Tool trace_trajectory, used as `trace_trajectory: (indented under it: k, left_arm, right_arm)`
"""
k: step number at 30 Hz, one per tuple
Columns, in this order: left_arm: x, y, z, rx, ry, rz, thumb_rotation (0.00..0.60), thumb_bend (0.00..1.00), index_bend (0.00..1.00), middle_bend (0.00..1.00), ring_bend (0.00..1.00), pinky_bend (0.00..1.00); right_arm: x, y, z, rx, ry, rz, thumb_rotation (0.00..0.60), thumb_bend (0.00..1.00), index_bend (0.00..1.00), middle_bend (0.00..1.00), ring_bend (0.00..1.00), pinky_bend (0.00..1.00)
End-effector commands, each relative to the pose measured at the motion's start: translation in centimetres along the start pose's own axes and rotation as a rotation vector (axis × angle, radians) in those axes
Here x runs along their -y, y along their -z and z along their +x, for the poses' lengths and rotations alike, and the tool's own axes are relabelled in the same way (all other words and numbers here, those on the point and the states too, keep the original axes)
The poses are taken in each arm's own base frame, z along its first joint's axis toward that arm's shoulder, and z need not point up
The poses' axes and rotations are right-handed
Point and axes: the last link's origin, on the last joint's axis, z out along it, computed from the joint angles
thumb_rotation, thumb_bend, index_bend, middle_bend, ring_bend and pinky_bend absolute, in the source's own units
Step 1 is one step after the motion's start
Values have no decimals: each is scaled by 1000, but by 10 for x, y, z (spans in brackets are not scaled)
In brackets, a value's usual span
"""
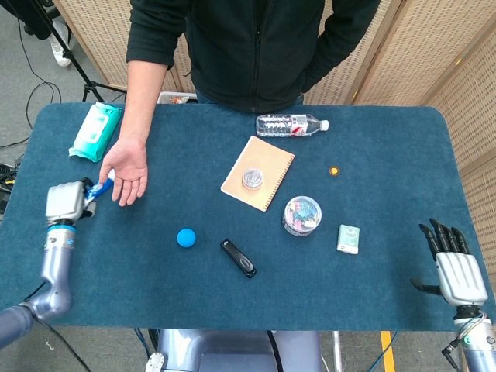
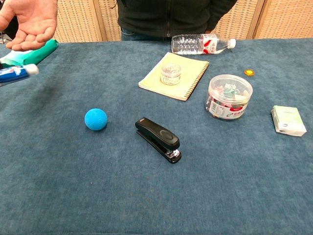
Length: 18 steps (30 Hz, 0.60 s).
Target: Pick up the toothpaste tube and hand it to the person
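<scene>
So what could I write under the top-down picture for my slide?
Robot's left hand holds the toothpaste tube up beside the person's open hand.

The robot's silver-grey left arm [image 1: 51, 271] reached up along the table's left edge, and its pale grey left hand [image 1: 66, 201] was closed around a blue and white toothpaste tube [image 1: 98, 189], held just beside the person's open, palm-up hand [image 1: 126, 167]. The white and black right hand [image 1: 452, 262] stood upright at the near right corner, dark fingers [image 1: 439, 233] spread and holding nothing.
</scene>
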Motion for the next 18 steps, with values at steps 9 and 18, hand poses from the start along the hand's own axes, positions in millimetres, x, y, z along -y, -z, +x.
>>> trace_trajectory:
  k: [9,18]
  left_arm:
    - [63,58,66,-236,134,-119,600,566,739,574,475,587]
    - [48,118,123,-428,223,-582,600,560,747,578,475,587]
  right_arm:
    - [9,-1,-7,24,17,23,600,0,55,0,0,0]
    - [8,-1,-6,18,8,19,600,0,55,0,0,0]
